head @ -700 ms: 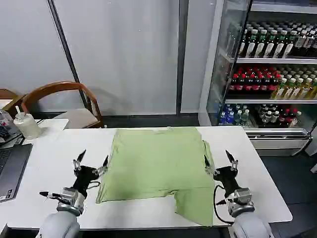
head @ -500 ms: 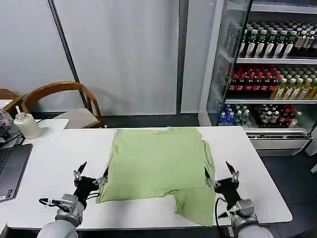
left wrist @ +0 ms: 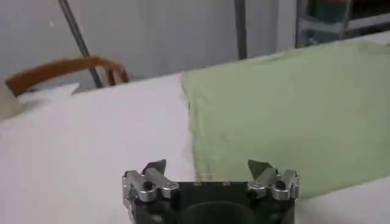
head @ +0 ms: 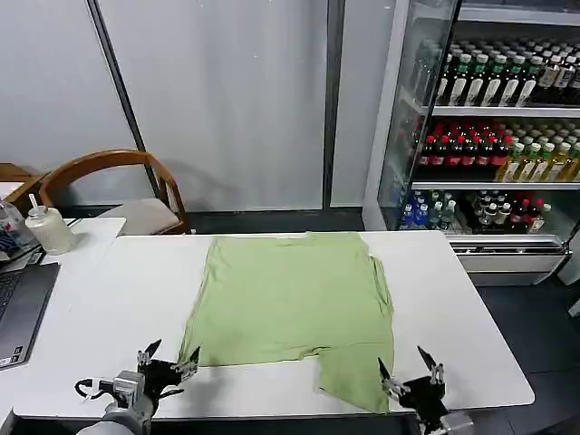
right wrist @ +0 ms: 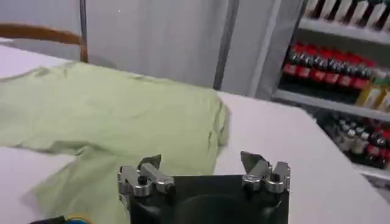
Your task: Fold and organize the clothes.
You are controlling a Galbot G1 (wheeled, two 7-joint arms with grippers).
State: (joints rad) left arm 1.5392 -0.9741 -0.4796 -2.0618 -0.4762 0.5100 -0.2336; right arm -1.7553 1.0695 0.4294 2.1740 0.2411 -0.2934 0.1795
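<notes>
Left hand [head: 167, 367] low at the near desk [head: 109, 299] edge, fingers wide, holding nothing; right hand [head: 410, 382] likewise wide and empty, just beside the shirt [head: 290, 299]. Shirt spread mid-desk, plain side up, sides apparently turned in, one flap trailing toward the near edge. Main folds and tidying judged not yet done. Collar, buttons and graphic hidden.

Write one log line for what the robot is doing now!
left hand: open, near table edge | right hand: open, near edge | shirt: flat on table, unheld
</notes>
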